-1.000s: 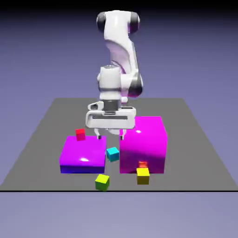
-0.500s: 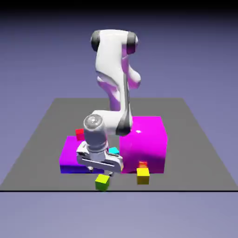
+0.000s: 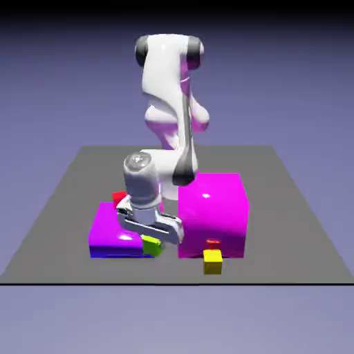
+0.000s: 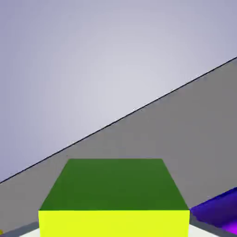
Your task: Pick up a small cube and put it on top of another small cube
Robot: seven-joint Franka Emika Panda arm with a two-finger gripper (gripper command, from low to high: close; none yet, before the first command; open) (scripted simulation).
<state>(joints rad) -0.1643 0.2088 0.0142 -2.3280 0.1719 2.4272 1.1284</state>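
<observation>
Exterior view: the grey table [image 3: 62,228] carries, in descending size, the white arm [image 3: 169,104], a tall magenta block [image 3: 213,211] at the exterior view's right, a lower magenta block [image 3: 110,231] at its left, and several tiny cubes. The gripper [image 3: 152,243] hangs tilted at the near edge of the lower block, clenched on the lime-green cube [image 3: 151,245], which sits between its fingers, apparently clear of the table. Half a second ago that cube lay on the table near the front edge, directly under the descending hand; it now appears higher and farther back, so the grasp and first lift seem done and carrying and placing remain. A yellow cube [image 3: 212,261] rests on the table in front of the tall block, with its red-orange reflection on the block's face just behind it; a red cube [image 3: 119,198] sits at the far left of the lower block.

Hand view: the lime-green cube [image 4: 114,199] fills the lower frame and hides the fingertips. Being a cube, it has no long axis; one bright face turns toward the camera and a darker face recedes toward the slanting table edge.
</observation>
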